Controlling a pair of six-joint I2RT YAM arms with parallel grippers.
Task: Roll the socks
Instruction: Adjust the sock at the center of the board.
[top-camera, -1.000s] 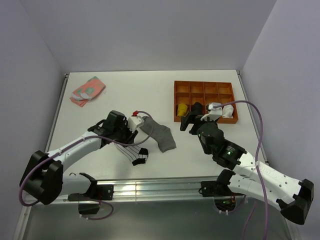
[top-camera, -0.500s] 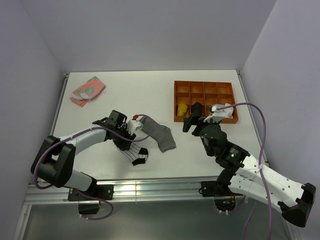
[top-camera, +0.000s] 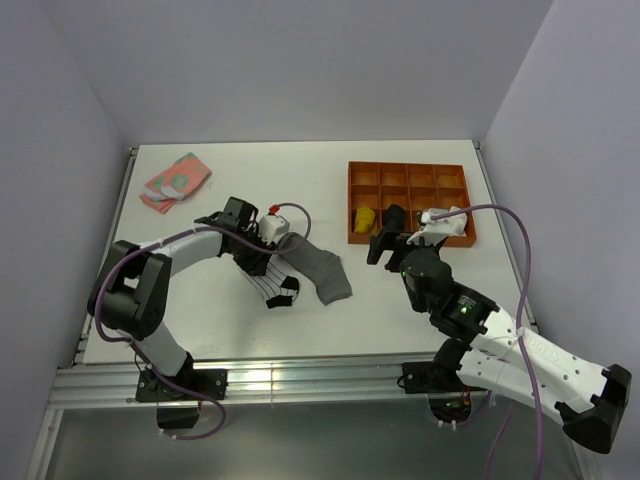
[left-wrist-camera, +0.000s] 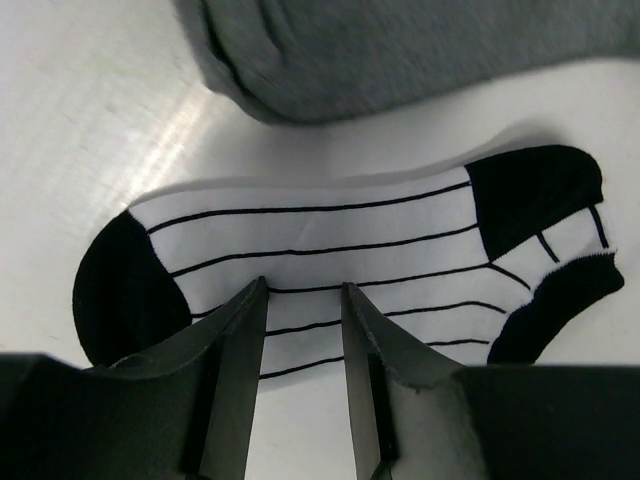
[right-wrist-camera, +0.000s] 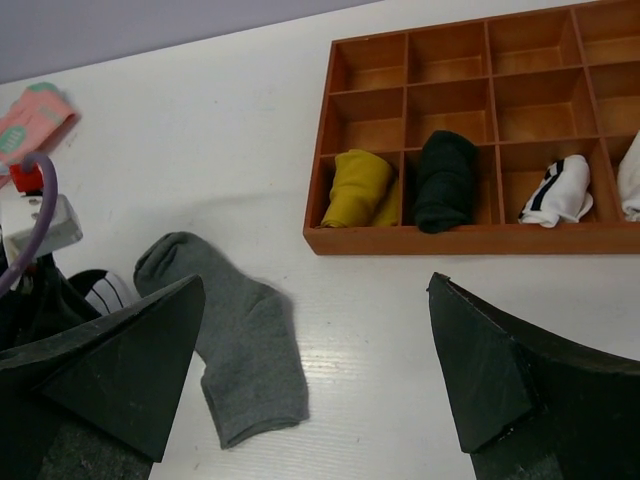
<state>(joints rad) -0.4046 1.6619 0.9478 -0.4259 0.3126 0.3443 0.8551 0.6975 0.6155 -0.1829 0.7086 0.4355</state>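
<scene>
Left tool (left-wrist-camera: 303, 290) pushes striped sock (left-wrist-camera: 340, 235).

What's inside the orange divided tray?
The tray's front row holds a yellow roll, a black roll, a white-and-black roll and a white item cut off by the frame edge. The compartments behind look empty. The near wall hides the rolls' undersides.

1. The left arm (top-camera: 165, 258) rises from its base at the near left, bends sharply at the elbow, then reaches forward and to the right, staying low.
2. The left gripper (top-camera: 256, 262) points downward. Its jaws are a narrow gap apart, and the dark fingers (left-wrist-camera: 238, 360) are nearly parallel.
3. The right arm (top-camera: 500, 340) stretches from the near right, slanting forward and to the left.
4. The right gripper (top-camera: 386, 240) is held raised, with its jaws spread wide.
</scene>
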